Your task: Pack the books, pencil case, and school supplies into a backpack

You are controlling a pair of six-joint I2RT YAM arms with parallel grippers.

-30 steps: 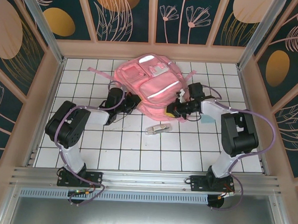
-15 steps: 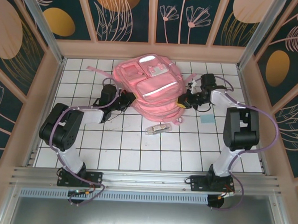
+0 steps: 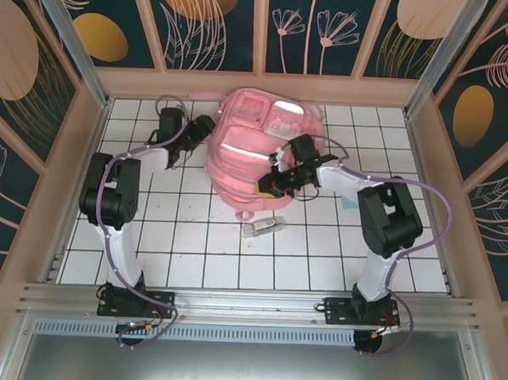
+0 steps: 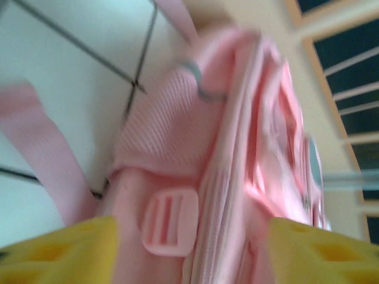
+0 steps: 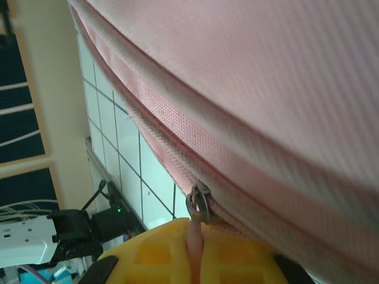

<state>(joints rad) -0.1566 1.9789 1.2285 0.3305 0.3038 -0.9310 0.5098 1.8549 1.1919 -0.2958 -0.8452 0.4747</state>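
**Right hand on the zip, left hand open at the bag's far-left side**

Our right hand [image 5: 195, 260] is closed on the pink zip pull [image 5: 194, 239], which is pinched flat between the two yellow fingers [image 5: 154, 254]. The metal slider [image 5: 199, 206] sits just above them. From there the zip track runs away up and to the left along the seam of the backpack [image 3: 252, 147]. We judge that the coming pull must follow that line rather than cross it.

Seen from overhead, this hand is against the near-right face of the bag, which stands bunched up at the far middle of the worktop [image 3: 191, 255].

Our left hand [image 4: 189, 254] is open. Its fingers are spread wide at the bag's far-left side, with a buckle [image 4: 172, 222] and a loose strap [image 4: 41, 154] in front of them. We cannot tell whether either finger touches the fabric.

The right wrist camera gives us the slider and the grip on the pull, which are too small to make out from above. The overhead camera gives us a clear box [image 3: 263, 227], which lies on the worktop just on the near side of the bag. Its long axis runs roughly left to right, and the right arm is the nearer one to it.
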